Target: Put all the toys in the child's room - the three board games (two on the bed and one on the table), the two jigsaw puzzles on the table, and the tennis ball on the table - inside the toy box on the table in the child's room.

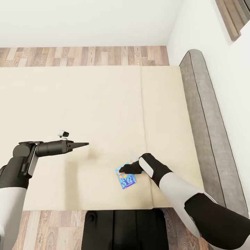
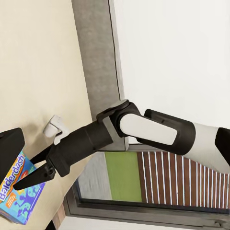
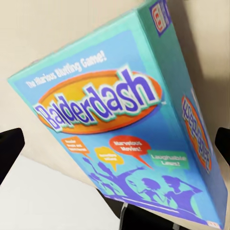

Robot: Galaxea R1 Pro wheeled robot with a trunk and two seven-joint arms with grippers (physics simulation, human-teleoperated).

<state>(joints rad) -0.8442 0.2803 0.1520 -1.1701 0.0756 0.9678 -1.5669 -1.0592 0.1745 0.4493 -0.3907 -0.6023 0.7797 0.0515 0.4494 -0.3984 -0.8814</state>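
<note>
The board game, a blue Balderdash box, lies flat on the bed near its front edge, and the right gripper sits at the box's far end with its fingers spread either side (not yet closed, judging by the right wrist view). Best to centre the box between the fingers before squeezing. The left gripper hovers apart, fingers wide open, empty
</note>
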